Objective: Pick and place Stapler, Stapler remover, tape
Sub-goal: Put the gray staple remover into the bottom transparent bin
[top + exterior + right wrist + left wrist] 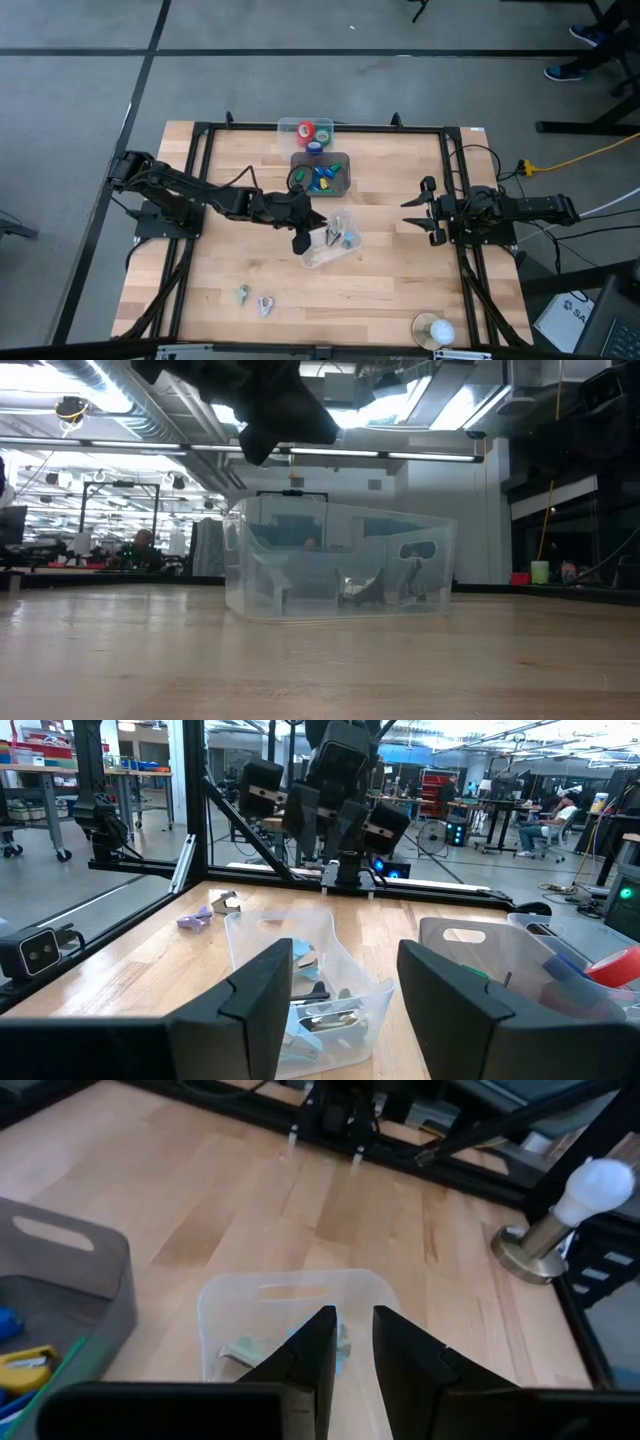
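A: In the high view, your left gripper (303, 240) hangs at frame centre over the clear bin's (345, 252) left edge, fingers slightly parted, holding nothing. Tape (305, 130) sits upper centre.

B: And the right wrist view?

A: Your right gripper (345, 990) waits released, lower centre.

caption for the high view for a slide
Left gripper hovers over the clear bin; right gripper waits open at the table's right edge.

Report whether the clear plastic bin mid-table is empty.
Not empty: the clear plastic bin holds several small items, seen through its walls and from above.
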